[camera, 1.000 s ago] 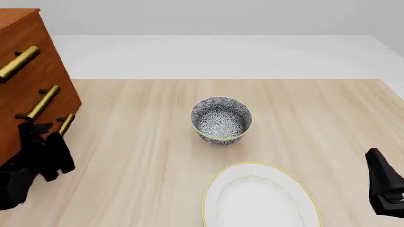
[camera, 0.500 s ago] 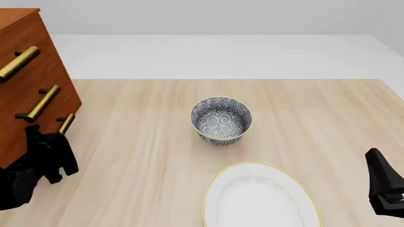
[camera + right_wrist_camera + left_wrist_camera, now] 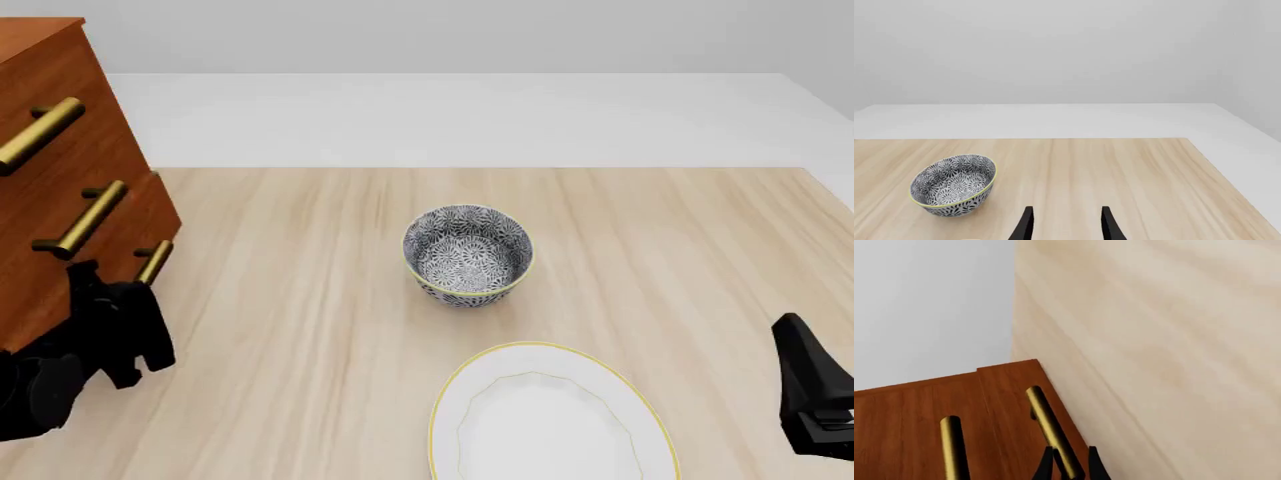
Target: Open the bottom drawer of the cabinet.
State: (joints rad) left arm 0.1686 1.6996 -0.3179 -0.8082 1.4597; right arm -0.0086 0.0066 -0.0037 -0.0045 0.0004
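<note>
Reddish-brown wood at far left of front view — cabinet (image 3: 60, 190), three brass bar handles down its face. Bottom drawer (image 3: 163, 222) lowest of the three, front edge standing slightly proud of the cabinet face; brass handle (image 3: 154, 262) tilted. Left gripper (image 3: 118, 325) low against that front, just under the handle. In left wrist view, black fingertips (image 3: 1046, 467) either side of the handle (image 3: 1053, 432), clamped on the bar.

Blue-and-white patterned bowl (image 3: 467, 251) mid-bench, upright, well apart from the cabinet. White plate (image 3: 550, 415) with thin gold rim nearer the arms, just beside the bowl but not touching; cut off by the lower frame edge. Neither lying between drawer front and open bench.

Right gripper (image 3: 1065, 225) parked at near right corner — fingers parted, nothing between them; seen as a black shape at the frame edge in front view (image 3: 811, 400).

Bench (image 3: 667, 260): pale wood, grain running away from the arms. Beyond its far edge, flat white floor and plain grey-white wall.
</note>
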